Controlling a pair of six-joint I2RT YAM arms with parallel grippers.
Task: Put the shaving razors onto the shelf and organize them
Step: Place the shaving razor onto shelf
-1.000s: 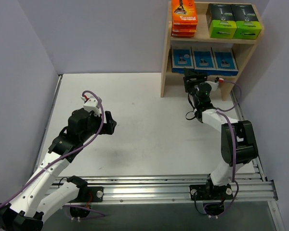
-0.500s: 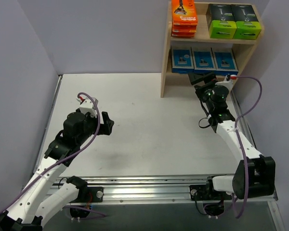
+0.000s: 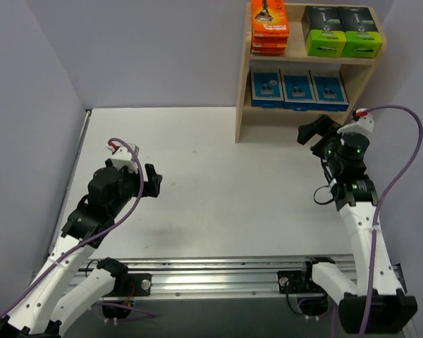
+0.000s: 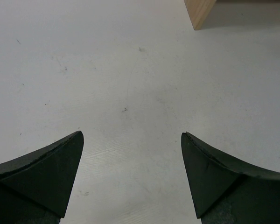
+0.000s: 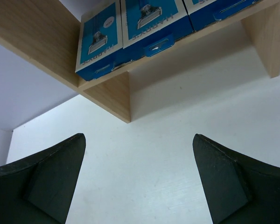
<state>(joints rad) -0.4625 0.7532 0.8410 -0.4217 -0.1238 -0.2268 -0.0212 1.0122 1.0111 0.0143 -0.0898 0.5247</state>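
All the shaving razors are on the shelf [image 3: 243,77], none on the surface [image 3: 218,176]. A stack of flat orange packs [image 3: 269,27] sits at the left of the upper tier with two black boxes with lime-green ends [image 3: 340,30] side by side to its right, and three light-blue cards [image 3: 298,88] lie in a row on the lower tier. In the right wrist view their hang-tab ends seem to reach just over the tier's front edge. So the sorting looks finished, bar any tidying. Both pincers are spread wide and hold nothing. The left pincer [image 3: 155,182] hangs over bare surface well apart from the shelf, and the right pincer [image 3: 314,129] sits near the shelf's right foot, facing the lower tier. These packs are probably light and stiff. The thin, glossy cards would likely slip or tip if nudged, so any straightening is best done by pinching across a card's long edges near its middle. The boxes should take a firmer squeeze across their width. The upper tier hangs low over the cards, and the side panels [image 3: 357,81] close in the ends, so the only way in is from the front. The right arm's purple cable [image 3: 402,134] loops beside the shelf and could brush it.
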